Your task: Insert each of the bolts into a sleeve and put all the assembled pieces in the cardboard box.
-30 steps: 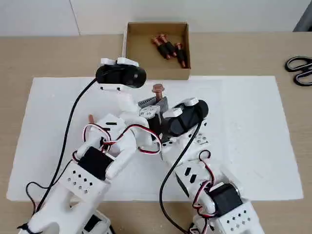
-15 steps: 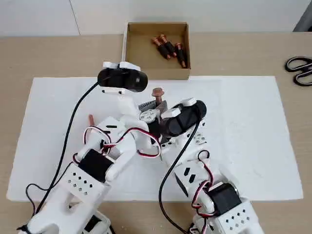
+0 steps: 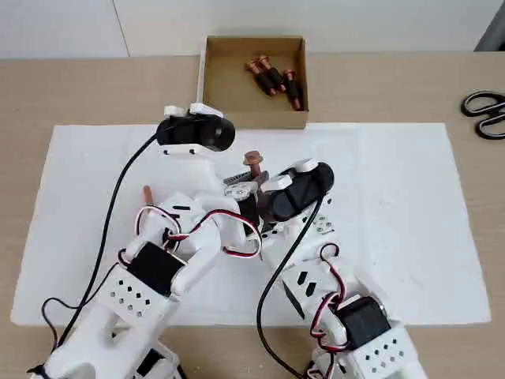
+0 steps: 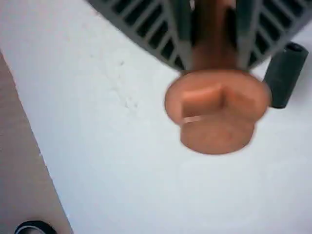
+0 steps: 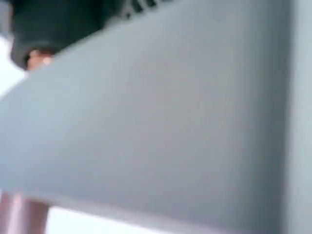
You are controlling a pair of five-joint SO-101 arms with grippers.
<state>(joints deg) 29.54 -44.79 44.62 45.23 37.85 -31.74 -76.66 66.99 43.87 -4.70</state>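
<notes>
My left gripper is shut on a copper bolt near the middle of the white sheet. In the left wrist view the bolt's head sticks out from between the ribbed grey fingers. A black sleeve lies on the sheet just beyond it. The right arm's wrist sits close against the left gripper, and its fingers are hidden. The right wrist view has a dark sleeve end with a copper tip behind a grey surface. Another bolt lies on the sheet beside the left arm.
The cardboard box stands beyond the sheet's far edge and holds three assembled pieces. Scissors lie on the table at the far right. The white sheet is bare on its right half.
The left gripper has drawn the bolt back a little, away from the box and closer to the right arm's wrist. The right arm has barely shifted.
</notes>
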